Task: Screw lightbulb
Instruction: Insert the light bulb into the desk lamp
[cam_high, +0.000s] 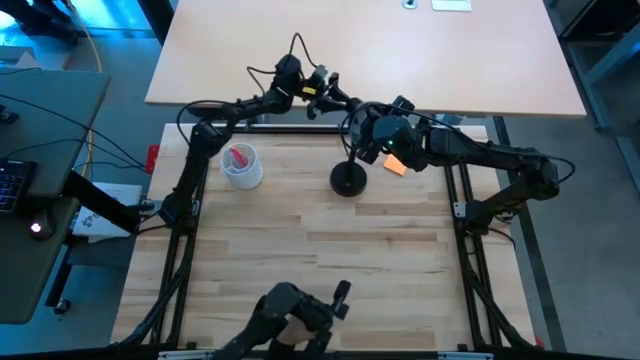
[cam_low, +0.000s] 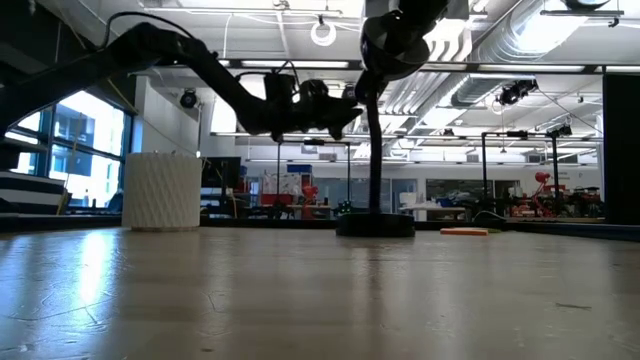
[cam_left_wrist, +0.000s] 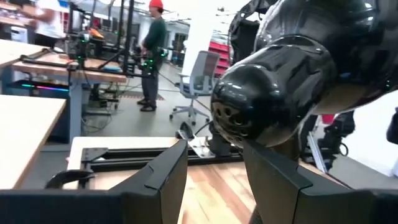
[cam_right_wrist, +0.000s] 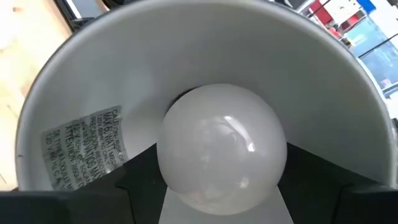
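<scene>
Right gripper apparently clasps the round frosted-white lightbulb inside the shade.

A white ribbed cup holding pink items stands on the wooden desk, well left of the black desk lamp's round base. A small orange object lies just right of that base. Beyond the desk, a person stands near an office chair.

overhead cam down, low cam level, wrist cams close on lamp
</scene>
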